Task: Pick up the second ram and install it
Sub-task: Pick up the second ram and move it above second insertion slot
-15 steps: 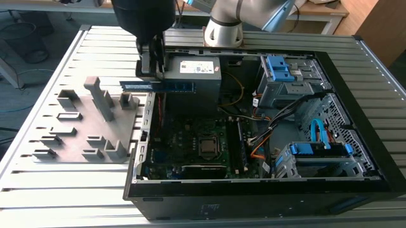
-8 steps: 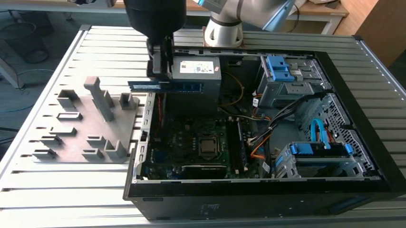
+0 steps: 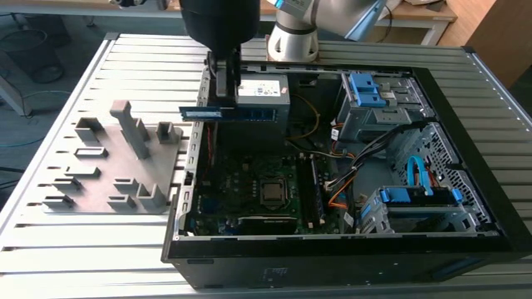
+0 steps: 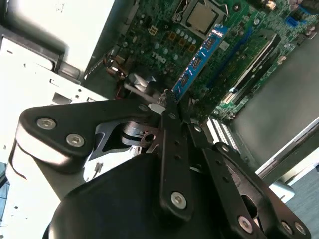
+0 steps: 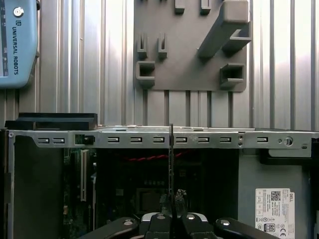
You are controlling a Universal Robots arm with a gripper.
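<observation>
My gripper (image 3: 224, 93) is shut on the middle of the second ram (image 3: 229, 113), a thin blue-green stick held level above the open computer case (image 3: 332, 249), at its rim on the exterior view's left. The stick (image 4: 199, 57) juts out from the fingertips (image 4: 168, 102) over the motherboard (image 4: 164, 30) in the second wrist view. Seen edge-on in the first wrist view, the ram (image 5: 171, 159) rises from the gripper (image 5: 172, 216) as a thin dark line. Another dark stick (image 3: 313, 187) sits in the memory slots beside the processor (image 3: 273, 192).
A grey holder plate (image 3: 116, 168) with upright blocks lies on the slatted table at the exterior view's left of the case. Inside the case are the power-supply box (image 3: 263, 96), blue drive cages (image 3: 370, 90), and loose cables (image 3: 349, 168). The arm's base (image 3: 293, 40) stands behind.
</observation>
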